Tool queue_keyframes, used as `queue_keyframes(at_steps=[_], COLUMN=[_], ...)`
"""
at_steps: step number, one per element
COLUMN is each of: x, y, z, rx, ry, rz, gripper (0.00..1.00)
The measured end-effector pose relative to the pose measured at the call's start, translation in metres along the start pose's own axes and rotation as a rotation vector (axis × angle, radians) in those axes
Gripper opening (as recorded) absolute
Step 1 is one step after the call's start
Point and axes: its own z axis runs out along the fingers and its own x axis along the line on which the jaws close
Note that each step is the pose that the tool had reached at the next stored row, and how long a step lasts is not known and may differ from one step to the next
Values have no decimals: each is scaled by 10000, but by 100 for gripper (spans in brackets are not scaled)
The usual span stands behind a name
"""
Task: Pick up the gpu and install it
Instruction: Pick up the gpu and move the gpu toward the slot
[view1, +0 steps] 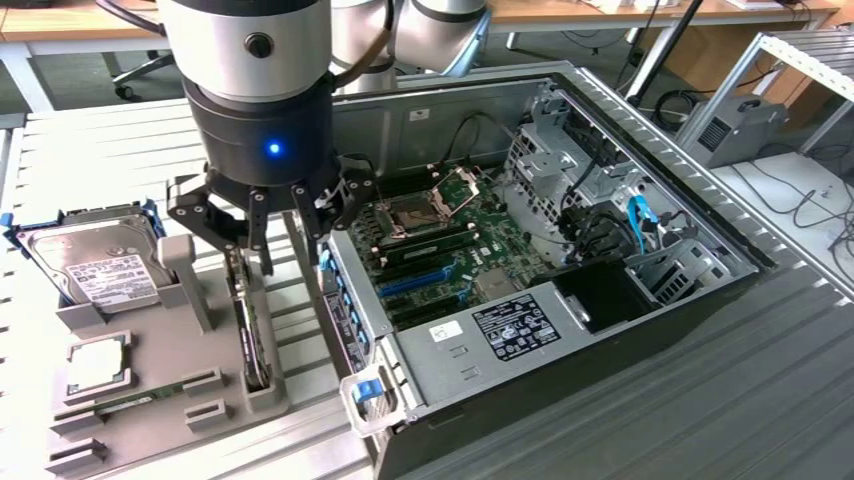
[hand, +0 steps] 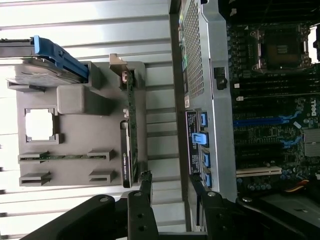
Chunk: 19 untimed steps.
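A robot gripper (view1: 280, 252) hangs with its jaws spread and empty over a grey parts holder (view1: 187, 290) on the slatted bench (view1: 80, 140), beside an open computer case (view1: 601, 400). The gpu (view1: 251, 335) stands on its long edge in a slot of the holder, below the jaws and untouched. In the wrist view it seems to line up with one finger (hand: 145, 181) rather than the gap between the two, though the angle makes this hard to judge.
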Motion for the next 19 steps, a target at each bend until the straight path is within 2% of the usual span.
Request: queue_keyframes(at_steps=[19], x=[1], y=[-3], z=[58], rx=[0], ry=[0], rz=[0], gripper=[42])
